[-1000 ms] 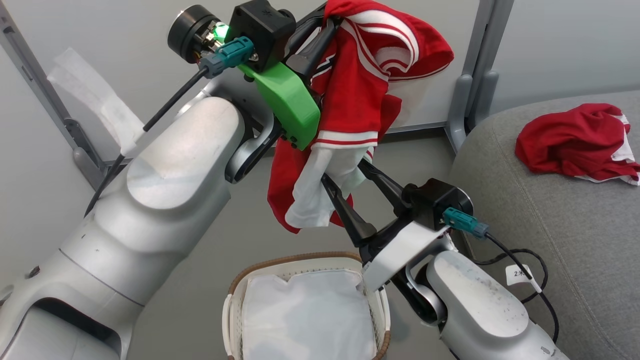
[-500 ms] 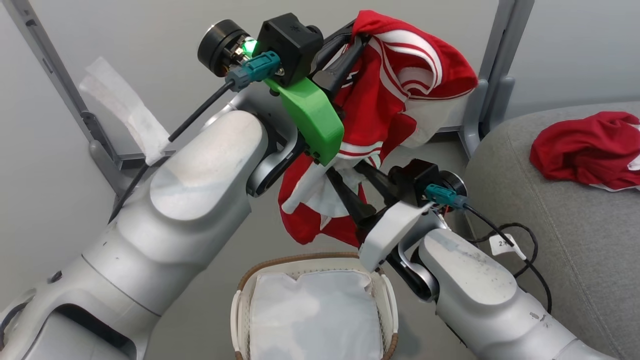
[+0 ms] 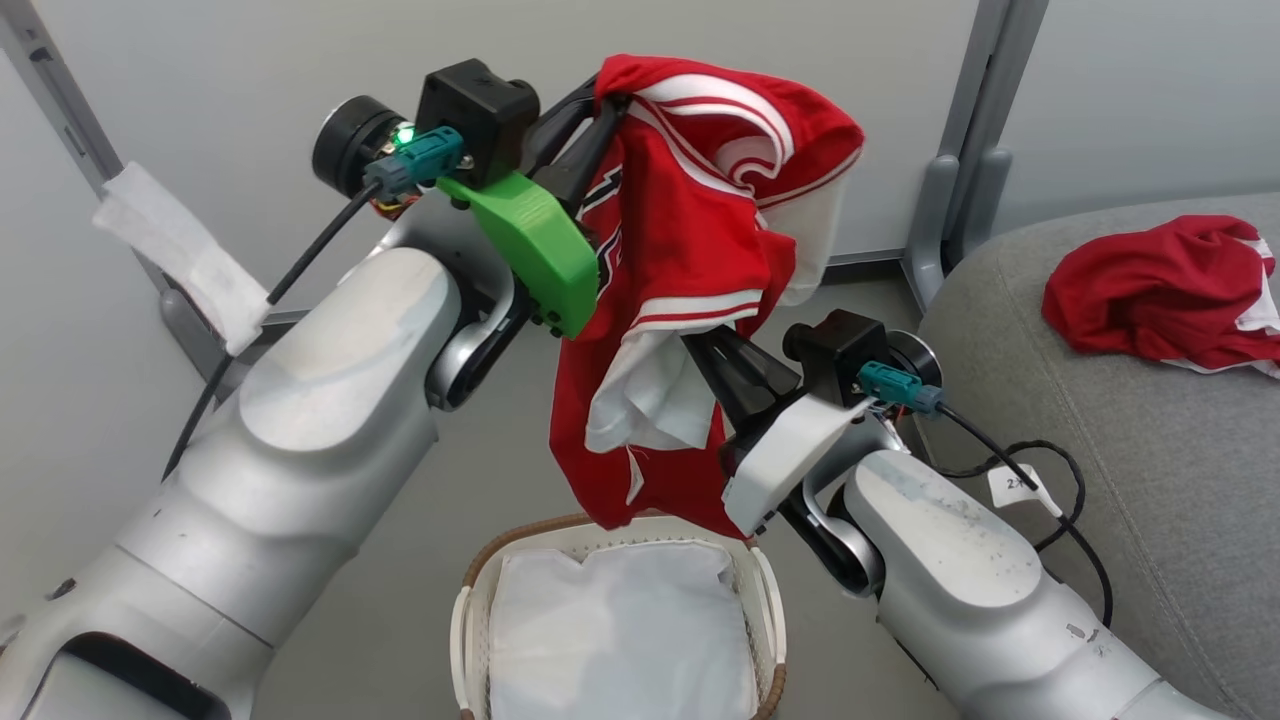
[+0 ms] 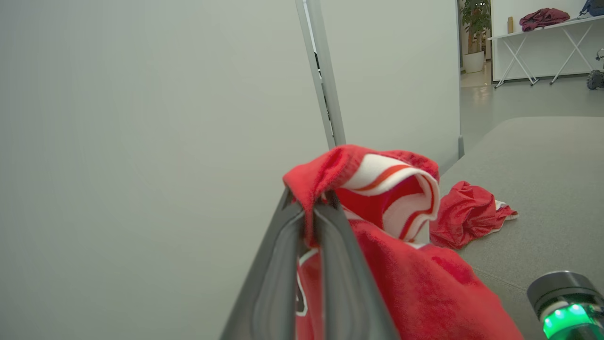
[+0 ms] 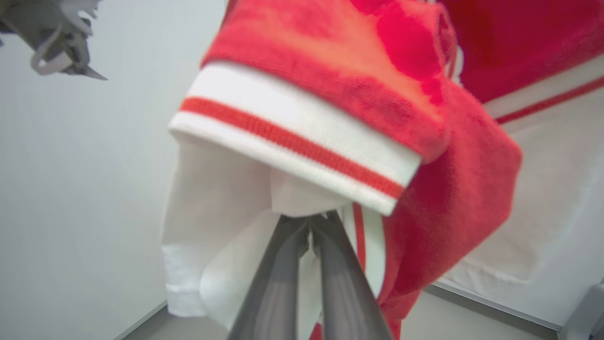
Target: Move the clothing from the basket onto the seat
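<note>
Closing from open, the right pincer [image 3: 692, 342] gripped the jersey [image 3: 690, 220] by its white lining; the left pincer [image 3: 600, 102] stayed clamped on top. Transfer to the seat [image 3: 1100, 480] appeared ready.

**A:** Anything legible on your feeds?

**B:** Hardly. On the head camera I see black strokes edged in white on the red jersey [image 3: 690, 230], along its left fold. The cloth is bunched, so I can't make out a single letter or digit.

**A:** Any labels?

**B:** One small white tag [image 3: 1013, 488] on the black cable [image 3: 968, 433], right of the jersey. I read a "2" on it. The mark after that is blurred.
</note>
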Available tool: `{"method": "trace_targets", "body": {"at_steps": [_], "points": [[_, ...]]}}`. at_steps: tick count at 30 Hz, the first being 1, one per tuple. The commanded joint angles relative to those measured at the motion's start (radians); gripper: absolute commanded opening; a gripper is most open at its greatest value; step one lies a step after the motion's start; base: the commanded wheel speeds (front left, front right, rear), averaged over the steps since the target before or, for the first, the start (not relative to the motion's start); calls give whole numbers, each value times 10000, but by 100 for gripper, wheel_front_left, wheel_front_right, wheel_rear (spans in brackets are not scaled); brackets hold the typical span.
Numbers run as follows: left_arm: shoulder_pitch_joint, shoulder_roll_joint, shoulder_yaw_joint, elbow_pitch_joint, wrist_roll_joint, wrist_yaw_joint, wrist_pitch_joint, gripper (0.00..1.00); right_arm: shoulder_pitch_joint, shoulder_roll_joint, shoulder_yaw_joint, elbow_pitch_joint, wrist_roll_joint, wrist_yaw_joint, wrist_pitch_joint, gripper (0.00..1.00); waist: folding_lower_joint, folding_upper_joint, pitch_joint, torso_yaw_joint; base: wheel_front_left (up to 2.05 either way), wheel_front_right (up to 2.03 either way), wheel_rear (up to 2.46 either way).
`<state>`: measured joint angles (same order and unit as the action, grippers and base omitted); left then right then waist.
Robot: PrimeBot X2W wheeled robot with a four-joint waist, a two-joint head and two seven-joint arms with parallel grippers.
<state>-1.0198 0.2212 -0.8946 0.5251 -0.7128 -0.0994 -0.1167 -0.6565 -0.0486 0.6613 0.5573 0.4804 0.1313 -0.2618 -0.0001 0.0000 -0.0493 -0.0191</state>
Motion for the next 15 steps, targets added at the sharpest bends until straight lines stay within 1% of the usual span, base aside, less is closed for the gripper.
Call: {"method": "trace_targets", "body": {"at_steps": [1,5,6,7,8,9,10,15], "points": [[146,137,112,127,-106,61,-89,0,187,-33,-149,-148,-131,-11,-47,0,1,0,42,-140,0,0,0],[325,323,193,438,-200,62,-238,0,467,-36,-603,-573,-445,-11,-49,0,1,0,100,-327,0,0,0],[372,385,216,498,-216,53,-315,7,547,-33,-732,-706,-528,-11,-49,0,1,0,113,-377,0,0,0],[401,424,226,532,-213,46,-369,32,608,-31,-831,-809,-585,-11,-49,0,1,0,125,-419,0,0,0],[458,452,236,577,-216,39,-448,60,672,-31,-965,-949,-671,-11,-49,0,1,0,140,-465,0,0,0],[519,462,239,617,-235,36,-500,98,724,-33,-1067,-1033,-739,-11,-49,0,1,0,152,-505,0,0,0],[595,478,230,659,-249,28,-561,100,785,-33,-1200,-1149,-826,-11,-49,0,1,0,164,-550,0,0,0],[921,448,205,683,-392,-34,-822,100,899,-33,-1763,-1451,-1198,-11,-49,0,1,0,230,-774,0,0,0]]}}
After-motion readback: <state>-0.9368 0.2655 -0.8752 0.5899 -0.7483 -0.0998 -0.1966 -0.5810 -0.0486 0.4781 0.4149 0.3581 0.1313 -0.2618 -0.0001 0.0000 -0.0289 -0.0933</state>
